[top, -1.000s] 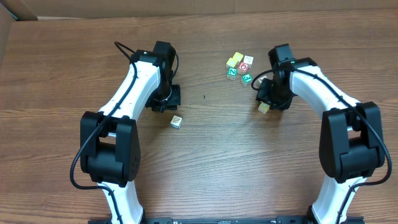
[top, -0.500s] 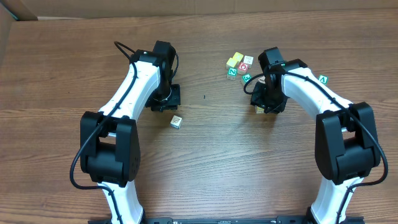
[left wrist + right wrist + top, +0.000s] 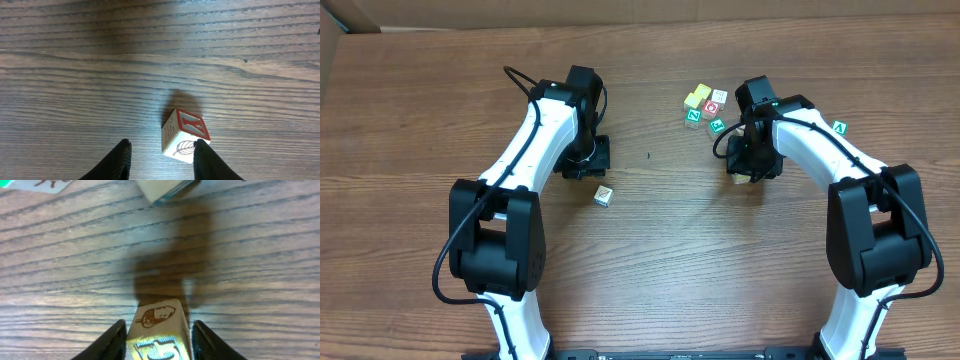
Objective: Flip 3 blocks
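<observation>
A white block with a leaf drawing on top and a red-framed letter on its side stands tilted on the wood. It is below and ahead of my part-open left gripper, clear of both fingers. From overhead this block lies just in front of the left gripper. My right gripper is closing on a tan block with an acorn picture and a yellow face with a blue letter. Overhead, the right gripper covers that block.
A cluster of several small blocks, yellow, white, red and green, lies behind and left of the right gripper. A single green block sits to the right of the right arm. Two block edges show at the top of the right wrist view.
The right arm has swung a little left over the tan block, uncovering the green block at the right, and its jaws have narrowed onto the block. The left arm has not moved.
</observation>
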Robot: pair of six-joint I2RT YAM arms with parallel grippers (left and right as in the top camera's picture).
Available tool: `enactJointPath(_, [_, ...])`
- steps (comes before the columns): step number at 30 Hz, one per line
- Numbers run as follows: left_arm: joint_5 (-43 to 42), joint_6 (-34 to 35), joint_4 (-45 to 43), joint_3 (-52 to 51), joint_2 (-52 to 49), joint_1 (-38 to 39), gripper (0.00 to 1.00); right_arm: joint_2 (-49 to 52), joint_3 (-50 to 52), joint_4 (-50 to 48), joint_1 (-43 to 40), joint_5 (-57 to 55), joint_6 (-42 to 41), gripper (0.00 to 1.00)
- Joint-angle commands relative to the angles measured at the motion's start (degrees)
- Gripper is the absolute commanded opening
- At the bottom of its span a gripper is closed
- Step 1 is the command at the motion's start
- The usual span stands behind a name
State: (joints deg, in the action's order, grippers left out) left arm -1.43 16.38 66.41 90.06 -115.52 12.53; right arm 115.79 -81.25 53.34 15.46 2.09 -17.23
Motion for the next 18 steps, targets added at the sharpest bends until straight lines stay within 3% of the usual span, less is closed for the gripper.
enactJointPath(1, [0.5,0.5,0.0,0.8,-1.0,0.3,0.34,-0.3,0.3,-0.3,-0.1,-0.7,2.5,0.41])
enactJointPath(14, [0.5,0.5,0.0,0.8,-1.0,0.3,0.35,-0.3,0.3,1.6,-0.1,6.0,2.3,0.37])
enactJointPath(18, [0.5,0.3,0.4,0.8,-1.0,0.3,0.35,-0.4,0.3,3.6,0.2,7.2,2.3,0.27])
